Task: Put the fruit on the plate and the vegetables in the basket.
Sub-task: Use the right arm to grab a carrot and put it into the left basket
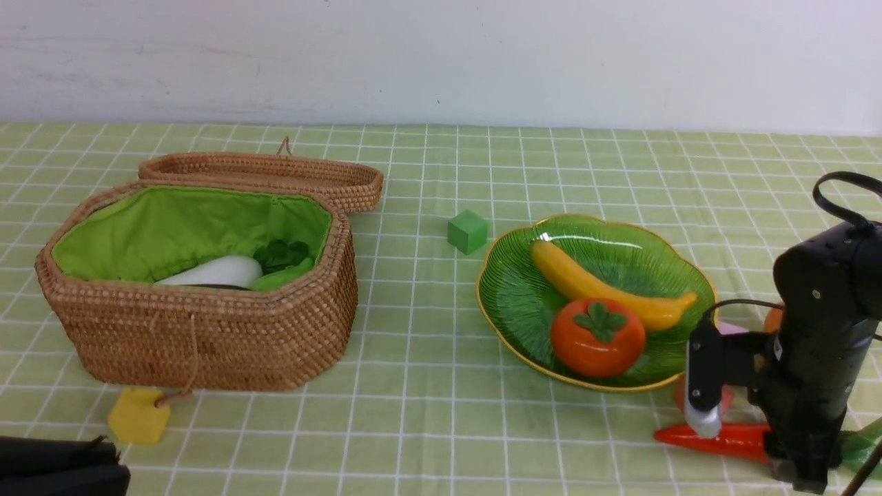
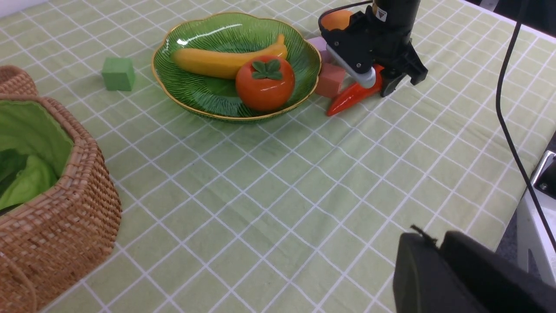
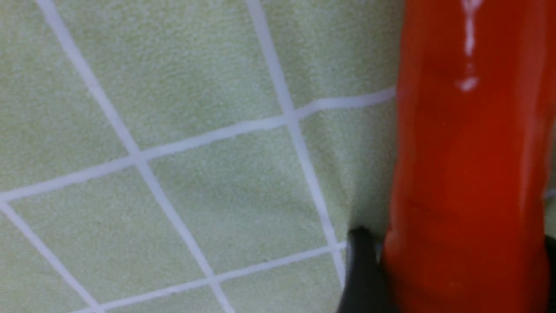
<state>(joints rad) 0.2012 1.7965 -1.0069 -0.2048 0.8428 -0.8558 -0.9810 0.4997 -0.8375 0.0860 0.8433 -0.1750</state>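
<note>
Red and glossy, the chili pepper lies on the checked cloth (image 1: 427, 344) at the near right of the front view, just in front of the plate (image 1: 503, 303). The right gripper (image 1: 747, 444) is lowered over its middle. The banana (image 1: 606, 282) and persimmon (image 1: 598, 337) sit on the plate. The white radish (image 1: 213, 272) lies in the basket (image 1: 207, 337), well to the left. The left gripper (image 1: 62, 465) is a dark shape at the near left corner, apart from everything.

The left wrist view shows what the arm hides from the front. The right jaws stand on either side of the chili pepper, across its length. A pink cube (image 2: 330, 80) sits just beside both the plate and the chili pepper. An orange fruit, probably the mango (image 2: 336, 19), lies behind the arm and off the plate. The left gripper's own jaws look pressed together, with nothing between them.

Only the right wrist view gives the contact up close. One dark fingertip (image 3: 362, 269) lies against the chili pepper's flank and the other is barely visible at the frame's edge. I cannot tell whether the pinch is firm.

The step in hand looks to be grasping the chili pepper for the basket. The glossy skin may slip or swivel, so the squeeze should be square across the thick part. The lift should go straight up, clear of the cube and the plate's rim. The carry should then pass over the basket's wall before the chili pepper is let go beside the radish.
</note>
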